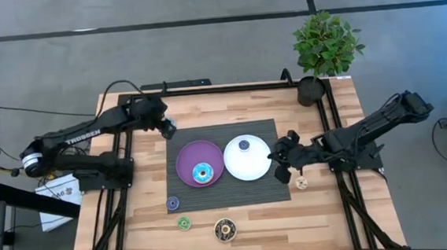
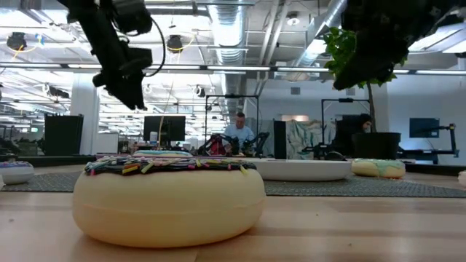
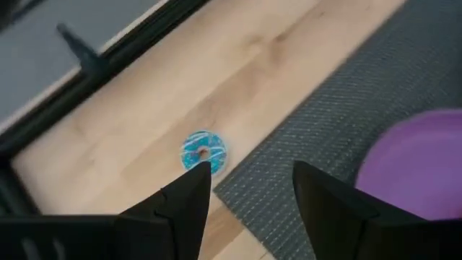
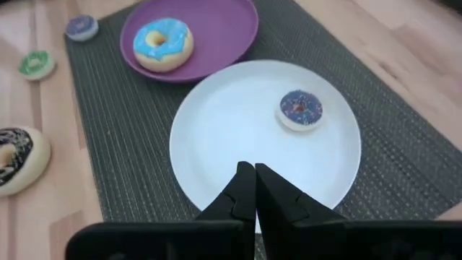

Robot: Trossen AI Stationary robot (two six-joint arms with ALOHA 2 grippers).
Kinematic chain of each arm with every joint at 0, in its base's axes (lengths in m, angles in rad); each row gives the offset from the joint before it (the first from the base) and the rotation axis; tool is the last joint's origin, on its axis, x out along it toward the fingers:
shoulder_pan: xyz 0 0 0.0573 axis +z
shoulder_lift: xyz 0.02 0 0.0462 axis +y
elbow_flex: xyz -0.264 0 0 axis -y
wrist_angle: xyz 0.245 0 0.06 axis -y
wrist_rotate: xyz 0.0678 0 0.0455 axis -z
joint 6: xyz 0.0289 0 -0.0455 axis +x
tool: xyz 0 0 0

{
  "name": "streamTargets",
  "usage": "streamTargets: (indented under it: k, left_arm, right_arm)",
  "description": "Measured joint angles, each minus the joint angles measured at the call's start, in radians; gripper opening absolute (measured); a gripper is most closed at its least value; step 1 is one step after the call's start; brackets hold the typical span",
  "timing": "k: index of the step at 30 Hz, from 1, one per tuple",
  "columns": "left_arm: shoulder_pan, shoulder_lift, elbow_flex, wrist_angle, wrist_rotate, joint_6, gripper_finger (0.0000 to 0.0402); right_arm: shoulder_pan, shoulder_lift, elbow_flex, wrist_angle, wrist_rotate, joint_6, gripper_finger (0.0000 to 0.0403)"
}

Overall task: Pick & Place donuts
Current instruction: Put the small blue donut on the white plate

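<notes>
Above the cyan donut (image 3: pixel 203 151), my left gripper (image 3: pixel 249 195) hangs spread, ready to descend. Right gripper (image 4: pixel 254 189), pressed together, waits by the white plate (image 4: pixel 216 144).

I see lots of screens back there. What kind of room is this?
Probably an open office or robot lab: dark computer monitors on desks, a seated person working, and bare silver ceiling ducts overhead.
</notes>
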Motion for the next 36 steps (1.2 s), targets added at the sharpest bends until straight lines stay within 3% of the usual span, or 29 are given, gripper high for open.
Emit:
streamTargets:
  k: [5,13,19,36]
  left_arm:
    - [0.105,0.109,0.001,0.005,0.113,0.025,0.0209]
    - [0.196,0.308,0.001,0.059,0.112,0.022,0.0283]
    - [0.233,0.421,0.001,0.165,0.149,0.023,0.0324]
    - [0.242,0.543,0.003,0.239,0.075,0.023,0.0332]
  right_arm:
    - [-0.01,0.033,0.0,0.003,-0.046,0.0,0.0]
    - [-0.007,0.011,0.0,0.007,-0.147,-0.068,0.0]
    - [-0.007,-0.019,0.0,-0.001,-0.166,-0.073,0.0]
    - [-0.009,-0.02,0.0,-0.017,-0.165,-0.081,0.0]
